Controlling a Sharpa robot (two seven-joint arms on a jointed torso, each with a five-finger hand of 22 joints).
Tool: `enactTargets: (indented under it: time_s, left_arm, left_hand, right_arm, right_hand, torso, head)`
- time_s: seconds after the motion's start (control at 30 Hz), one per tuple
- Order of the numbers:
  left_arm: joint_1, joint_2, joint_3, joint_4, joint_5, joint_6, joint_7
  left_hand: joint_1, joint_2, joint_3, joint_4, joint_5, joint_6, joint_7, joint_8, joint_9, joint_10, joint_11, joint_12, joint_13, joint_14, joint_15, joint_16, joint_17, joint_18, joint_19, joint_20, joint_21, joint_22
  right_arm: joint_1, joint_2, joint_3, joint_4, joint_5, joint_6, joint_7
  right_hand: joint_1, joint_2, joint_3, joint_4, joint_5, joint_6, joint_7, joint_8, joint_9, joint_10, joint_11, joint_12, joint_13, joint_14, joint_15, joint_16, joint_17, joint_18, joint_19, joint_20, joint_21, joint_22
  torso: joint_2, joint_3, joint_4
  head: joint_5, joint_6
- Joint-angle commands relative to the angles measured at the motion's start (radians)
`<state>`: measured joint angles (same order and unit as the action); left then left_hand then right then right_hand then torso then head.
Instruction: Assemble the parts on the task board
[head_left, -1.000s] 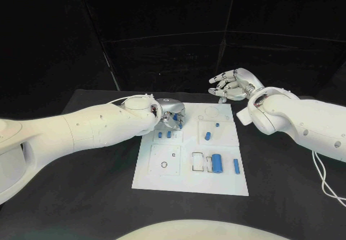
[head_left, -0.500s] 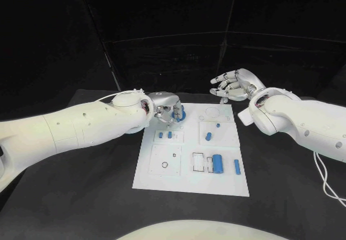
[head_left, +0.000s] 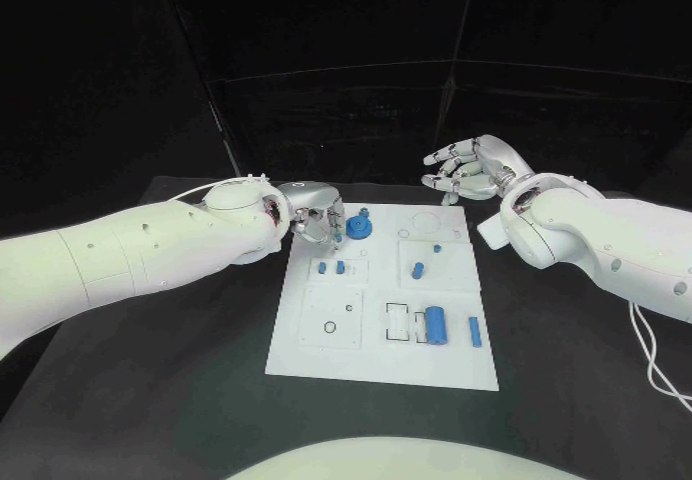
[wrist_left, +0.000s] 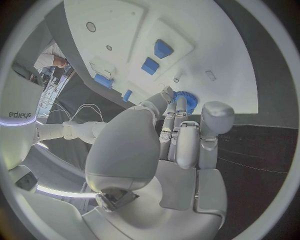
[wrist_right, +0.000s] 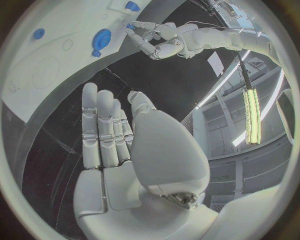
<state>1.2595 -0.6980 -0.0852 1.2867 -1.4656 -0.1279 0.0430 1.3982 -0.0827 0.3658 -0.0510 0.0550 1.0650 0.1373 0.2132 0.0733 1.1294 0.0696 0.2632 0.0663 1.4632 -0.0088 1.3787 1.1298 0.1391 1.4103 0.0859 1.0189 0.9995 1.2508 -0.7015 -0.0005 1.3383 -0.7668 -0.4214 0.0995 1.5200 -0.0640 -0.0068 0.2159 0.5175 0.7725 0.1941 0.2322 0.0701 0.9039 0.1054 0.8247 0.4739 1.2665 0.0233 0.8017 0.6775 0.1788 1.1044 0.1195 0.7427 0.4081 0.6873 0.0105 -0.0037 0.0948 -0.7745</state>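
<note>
You see the white rectangular task board (head_left: 382, 330) at frame centre. The round blue toothed gear (head_left: 358, 227) sits at its upper left corner. The left hand (head_left: 316, 222) hovers beside it, nearly closed. Seven smaller blue parts lie on the board. The right hand (head_left: 469, 170) hovers upper right, fingers spread, grasping nothing.

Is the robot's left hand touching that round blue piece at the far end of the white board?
Cannot tell. In the left wrist view the left hand's fingertips reach the round blue piece, hiding any gap.

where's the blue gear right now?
Head view: the blue gear sits on the task board at its far left corner, just right of the left hand; contact is unclear.
</note>
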Motion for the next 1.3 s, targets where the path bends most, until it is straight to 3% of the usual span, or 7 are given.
enactTargets:
  time_s: [0.03,0.6,1.3]
  left_arm:
    - [0.000,0.001,0.001,-0.009,0.006,0.031,-0.014]
    - [-0.006,0.027,0.000,-0.048,0.006,0.081,-0.020]
    - [-0.012,0.039,0.000,-0.053,0.006,0.097,-0.022]
  left_hand:
    - [-0.003,-0.003,0.004,0.000,-0.004,0.007,-0.002,-0.005,-0.001,0.007,0.000,-0.005,0.000,0.018,-0.006,0.001,-0.002,-0.017,0.005,-0.002,0.005,0.002]
    - [-0.009,-0.006,0.005,0.001,-0.005,0.007,-0.003,-0.008,-0.001,0.009,0.000,-0.009,0.000,0.017,-0.006,-0.002,-0.009,-0.017,0.005,-0.002,0.006,0.003]
    - [-0.011,-0.008,0.006,0.001,-0.005,0.006,-0.003,-0.010,-0.002,0.008,0.000,-0.012,0.000,0.016,-0.006,-0.003,-0.011,-0.018,0.006,-0.002,0.011,0.010]
  right_arm:
    - [0.001,0.000,0.001,0.001,-0.002,0.001,0.010]
    - [0.001,0.000,0.001,0.002,-0.002,0.000,0.011]
    - [0.001,-0.001,0.001,0.004,-0.002,-0.001,0.009]
  right_hand:
    - [0.000,0.003,0.002,0.004,0.005,-0.009,-0.001,0.005,0.001,-0.009,-0.001,0.005,-0.002,-0.007,-0.002,-0.002,0.000,0.004,0.004,0.003,-0.005,-0.002]
    - [-0.001,0.003,0.003,0.005,0.005,-0.010,-0.001,0.006,0.001,-0.009,-0.001,0.006,-0.003,-0.008,-0.001,-0.004,-0.001,0.004,0.004,0.003,-0.006,-0.002]
    - [-0.001,0.003,0.003,0.005,0.005,-0.010,-0.001,0.006,0.001,-0.009,-0.001,0.006,-0.003,-0.008,-0.001,-0.004,-0.001,0.004,0.004,0.003,-0.006,-0.002]
  torso:
    - [0.000,0.0003,-0.0008]
    - [0.000,0.0007,-0.0004]
    - [0.000,0.0003,0.0000]
  head:
    - [0.000,-0.001]
    - [-0.001,-0.001]
    - [0.000,-0.005]
